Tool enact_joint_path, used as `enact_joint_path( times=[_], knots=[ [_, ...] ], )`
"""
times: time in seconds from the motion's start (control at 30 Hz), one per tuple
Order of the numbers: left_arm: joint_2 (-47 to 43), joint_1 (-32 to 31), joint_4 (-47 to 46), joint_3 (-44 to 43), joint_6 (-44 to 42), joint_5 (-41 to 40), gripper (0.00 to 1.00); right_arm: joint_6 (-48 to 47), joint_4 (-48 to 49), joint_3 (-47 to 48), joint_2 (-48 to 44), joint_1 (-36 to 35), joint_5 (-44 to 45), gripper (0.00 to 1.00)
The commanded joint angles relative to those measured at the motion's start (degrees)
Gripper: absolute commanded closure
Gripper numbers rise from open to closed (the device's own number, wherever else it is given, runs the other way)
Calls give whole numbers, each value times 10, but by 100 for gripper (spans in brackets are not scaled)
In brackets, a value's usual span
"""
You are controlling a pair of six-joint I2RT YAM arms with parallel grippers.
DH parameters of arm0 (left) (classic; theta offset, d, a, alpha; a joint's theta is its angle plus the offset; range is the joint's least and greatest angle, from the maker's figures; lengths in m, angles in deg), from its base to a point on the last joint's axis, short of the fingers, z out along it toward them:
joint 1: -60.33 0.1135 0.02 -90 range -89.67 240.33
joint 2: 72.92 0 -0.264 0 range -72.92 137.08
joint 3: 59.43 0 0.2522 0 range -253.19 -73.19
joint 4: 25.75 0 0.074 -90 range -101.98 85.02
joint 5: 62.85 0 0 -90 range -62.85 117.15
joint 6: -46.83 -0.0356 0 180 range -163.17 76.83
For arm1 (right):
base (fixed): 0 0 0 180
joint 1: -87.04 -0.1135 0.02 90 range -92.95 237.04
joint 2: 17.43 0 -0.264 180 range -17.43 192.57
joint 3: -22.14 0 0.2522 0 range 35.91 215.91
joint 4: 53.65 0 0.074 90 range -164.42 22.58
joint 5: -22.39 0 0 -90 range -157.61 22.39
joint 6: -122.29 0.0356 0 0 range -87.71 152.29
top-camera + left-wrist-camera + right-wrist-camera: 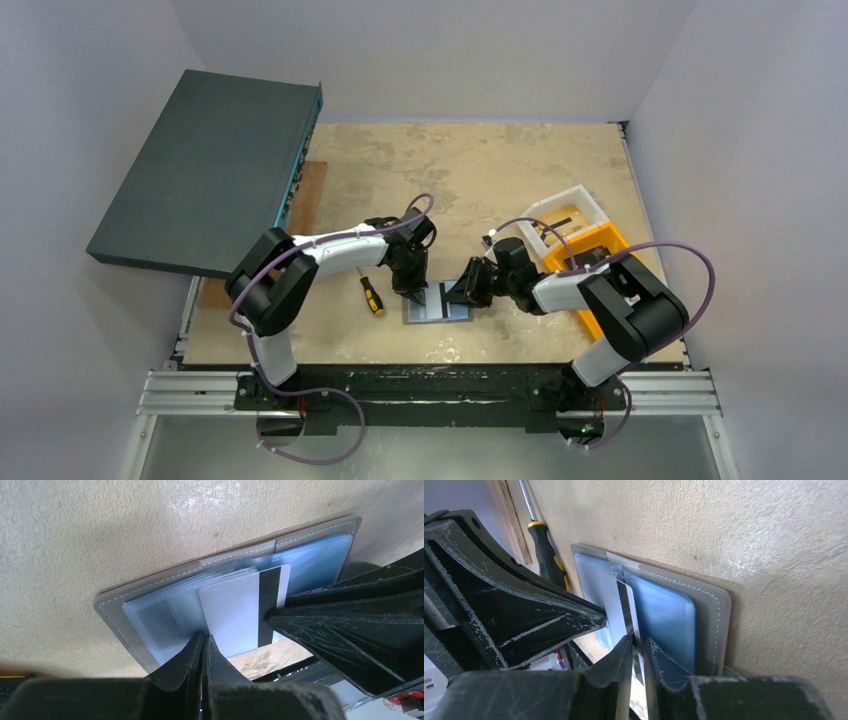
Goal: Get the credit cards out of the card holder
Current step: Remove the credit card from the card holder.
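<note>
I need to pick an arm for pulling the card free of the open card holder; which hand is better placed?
Probably the right hand: the white card runs between its fingers, sticking out of the open card holder. The left hand is shut, its tips pressing down at the card's edge, so it better suits holding things still.

This is a robotics lab cell set up for recording. Two white and black arms (330, 250) (590, 290) are bolted to an aluminium rail (430, 392) along the near edge of a scuffed tan bench (500, 170), with purple cables (690, 262) looping off them. Plain pale walls (740, 120) box the bench in on the left, right and far sides. An orange bin (600, 250), a white tray (570, 210) and a screwdriver (371, 294) lie about as props.
</note>
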Motion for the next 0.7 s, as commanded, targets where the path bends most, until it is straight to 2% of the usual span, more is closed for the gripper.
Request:
enact_joint_path(
  times=[0.0,0.1,0.37,0.67],
  knots=[
    [28,0,9,4,0,-33,100,3,18,-8,5,3,-11,90],
    [28,2,10,8,2,-34,100,-2,7,-11,-1,11,-8,100],
    [17,9,8,22,3,-36,100,-50,-79,-18,-71,53,23,100],
    [6,10,12,4,-9,-34,100,-73,-183,5,-157,63,69,100]
  ],
)
